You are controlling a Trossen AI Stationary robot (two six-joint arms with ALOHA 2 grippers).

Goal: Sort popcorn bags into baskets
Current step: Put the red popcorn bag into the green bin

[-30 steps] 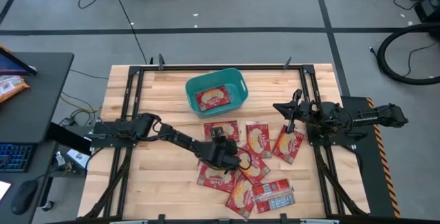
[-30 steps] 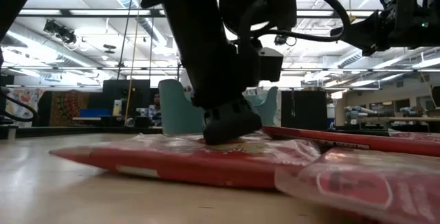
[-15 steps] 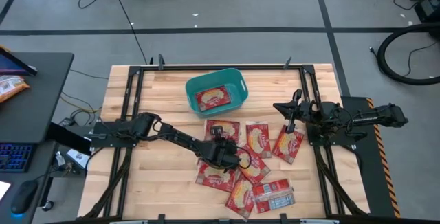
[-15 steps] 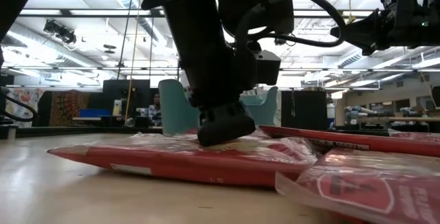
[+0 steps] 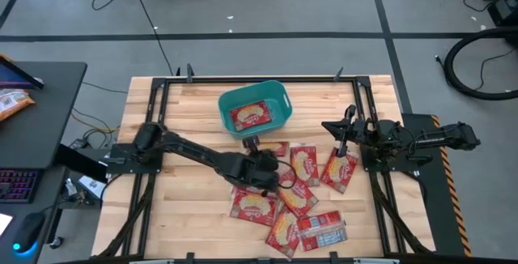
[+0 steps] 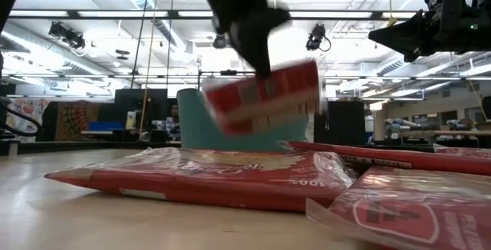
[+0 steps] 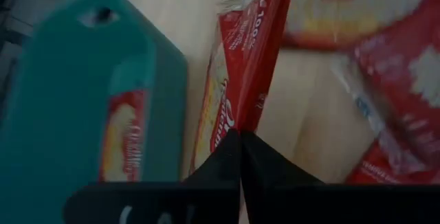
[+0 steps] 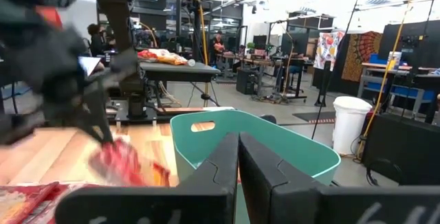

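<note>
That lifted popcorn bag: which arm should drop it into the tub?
The left. Its gripper is already shut on the bag, right beside the teal tub. The right gripper waits, empty, at the table's edge.

Left arm extended from its base across the surface toward centre. Left gripper (image 5: 252, 146) raised off the surface, jaws closed on the edge of a popcorn bag (image 6: 262, 97), which hangs clear in the low view. Right arm folded at the right edge of the surface. Right gripper (image 5: 341, 129) held aloft, jaws together, nothing between them.
</note>
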